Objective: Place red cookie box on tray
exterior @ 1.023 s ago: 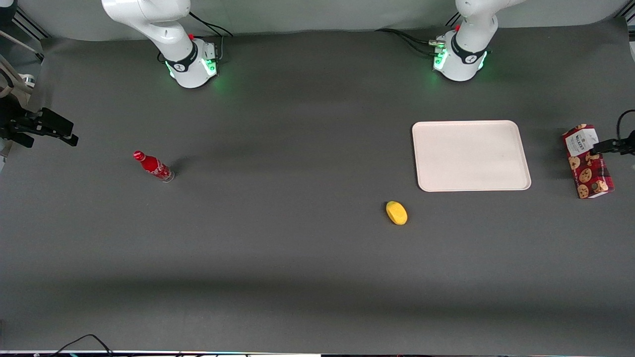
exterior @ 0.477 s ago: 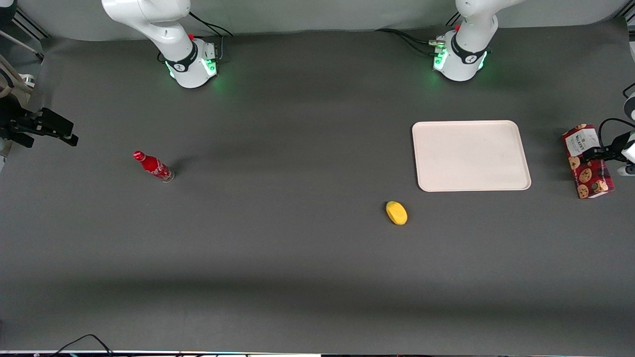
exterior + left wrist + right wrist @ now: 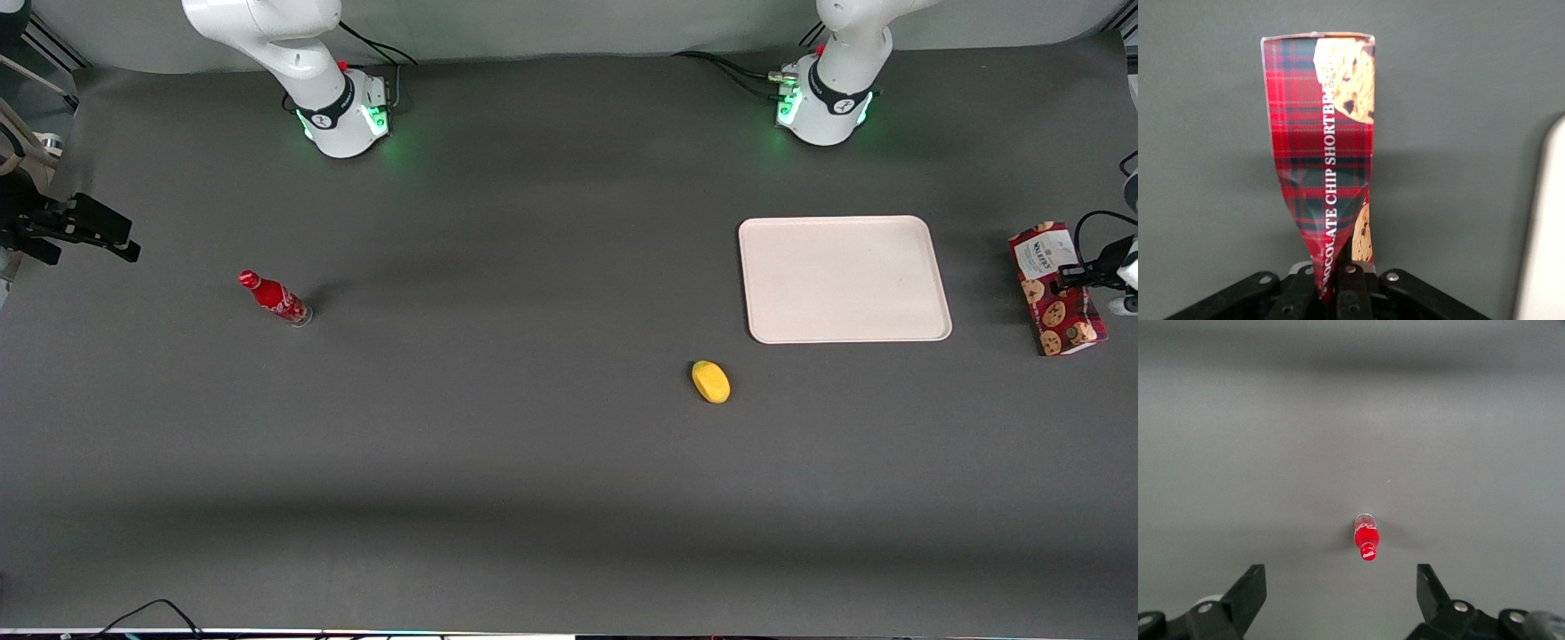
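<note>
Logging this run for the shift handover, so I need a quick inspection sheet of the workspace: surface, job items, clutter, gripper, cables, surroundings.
Surface: dark grey table, flat, no spills seen.
Job's things: red cookie box at the working arm's end of the table, beside the tray with a gap between them; its side is creased where gripped. Tray holds nothing.
Clutter: yellow object nearer the front camera than the tray; red bottle upright toward the parked arm's end.
Grippers: gripper shut on the red cookie box's side, fingers pinching the carton.
Cables: black cables at the arm base; another cable at the table's near edge.
Surroundings: pale backdrop; two white robot arms at the table's far edge.
</note>
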Controlling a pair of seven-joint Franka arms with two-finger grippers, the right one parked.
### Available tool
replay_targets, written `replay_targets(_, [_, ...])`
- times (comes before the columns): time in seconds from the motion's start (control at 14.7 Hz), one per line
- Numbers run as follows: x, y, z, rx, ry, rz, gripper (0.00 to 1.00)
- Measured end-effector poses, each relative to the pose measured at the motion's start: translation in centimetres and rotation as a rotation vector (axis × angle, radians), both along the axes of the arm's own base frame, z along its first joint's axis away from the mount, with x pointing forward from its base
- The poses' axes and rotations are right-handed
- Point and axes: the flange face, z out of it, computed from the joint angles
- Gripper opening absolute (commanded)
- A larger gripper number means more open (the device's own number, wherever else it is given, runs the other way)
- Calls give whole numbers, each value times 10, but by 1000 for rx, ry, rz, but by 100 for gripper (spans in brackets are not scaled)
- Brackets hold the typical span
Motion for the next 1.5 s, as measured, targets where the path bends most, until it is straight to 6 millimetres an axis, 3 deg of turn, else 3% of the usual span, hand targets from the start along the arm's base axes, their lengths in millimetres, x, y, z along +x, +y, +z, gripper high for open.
replay_targets(0.14, [3, -4, 44, -27, 5, -10, 0])
replay_targets(0.34, [5, -24, 142, 13, 81, 20, 0])
replay_targets(0.55, [14, -80, 229, 29, 100, 60, 0])
replay_targets(0.75, [21, -147, 266, 50, 125, 104, 0])
replay_targets(0.89, [29, -184, 259, 66, 148, 101, 0])
replay_targets(1.09, [33, -222, 202, 86, 150, 79, 0])
replay_targets(1.36, [4, -233, 104, 84, 141, 67, 0])
replay_targets(1.5, [-14, -237, 72, 81, 139, 66, 0])
